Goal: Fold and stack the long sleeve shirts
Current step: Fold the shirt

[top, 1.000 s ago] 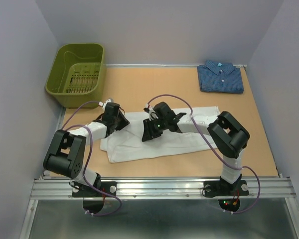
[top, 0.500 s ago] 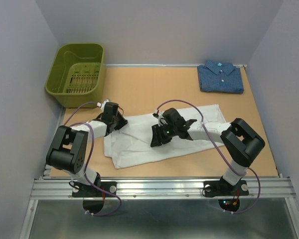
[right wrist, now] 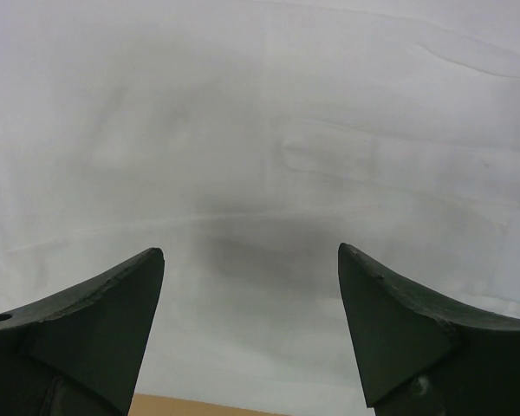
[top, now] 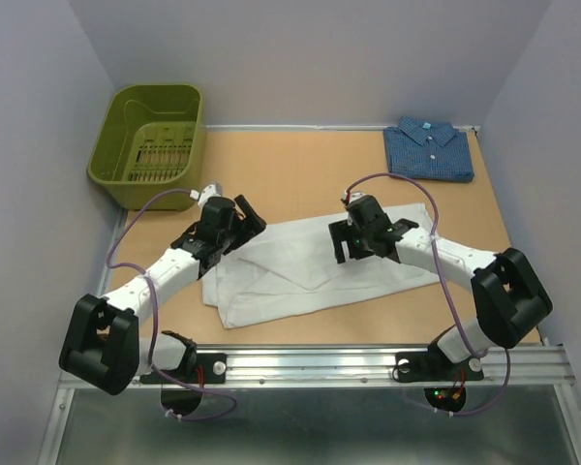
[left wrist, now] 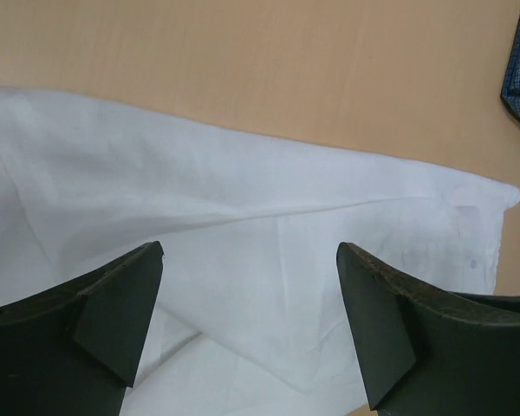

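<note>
The white shirt (top: 305,276) lies flat on the tan table (top: 290,174), gathered into a long band running from about 7 o'clock up toward 3 o'clock of the table's centre, with a diagonal fold line across its left half. The left gripper (top: 244,217) hovers over the band's left end at roughly 9 o'clock; in its wrist view the left gripper (left wrist: 250,251) shows its two dark fingers (left wrist: 113,303) spread wide with nothing between them, only the white shirt (left wrist: 243,199) below and bare table beyond. The right gripper (top: 366,238) sits over the band's upper right part, near centre. Its wrist view has the right gripper (right wrist: 251,251) likewise splayed wide and empty, fingers (right wrist: 399,321) apart above smooth white cloth (right wrist: 260,130) with its shadow on it. The dark blue shirt (top: 428,150) lies folded, collar up, in the far corner at 1 o'clock, well apart from the white one. An olive-green basket (top: 140,190) stands at 10 o'clock.
</note>
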Tool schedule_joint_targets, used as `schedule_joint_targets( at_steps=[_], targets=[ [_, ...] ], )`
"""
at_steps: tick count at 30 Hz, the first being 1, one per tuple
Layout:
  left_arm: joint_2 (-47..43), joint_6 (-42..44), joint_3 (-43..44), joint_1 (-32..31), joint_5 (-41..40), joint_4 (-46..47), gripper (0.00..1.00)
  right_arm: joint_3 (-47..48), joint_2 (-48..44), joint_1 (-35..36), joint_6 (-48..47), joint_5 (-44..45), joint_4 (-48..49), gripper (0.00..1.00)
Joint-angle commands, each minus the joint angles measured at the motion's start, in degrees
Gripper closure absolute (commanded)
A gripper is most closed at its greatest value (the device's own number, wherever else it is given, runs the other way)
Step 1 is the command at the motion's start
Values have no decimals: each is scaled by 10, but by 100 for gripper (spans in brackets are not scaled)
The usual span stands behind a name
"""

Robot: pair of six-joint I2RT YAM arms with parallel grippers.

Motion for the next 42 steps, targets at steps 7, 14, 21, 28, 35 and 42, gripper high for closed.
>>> schedule_joint_targets(
  at_steps=[7, 14, 21, 28, 35, 42],
  targets=[
    [122, -15, 25, -41, -1, -30, 13, 0, 35, -15, -13, 39, -37, 15],
    [225, 9, 82, -42, -3, -19, 13, -5, 36, -15, -4, -38, -61, 15],
    [354, 70, 217, -41, -21, -45, 13, -22, 76, -10, 23, -157, -71, 15],
    [471, 157, 403, -42, -28, -59, 12, -15, 104, 53, 48, -253, -23, 15],
    [591, 230, 597, -39, -42, -77, 10, 76, 188, 120, 82, -298, 45, 15],
    [673, 277, 765, -25, -38, -75, 10, 121, 174, 121, 79, -250, 48, 14]
  ],
)
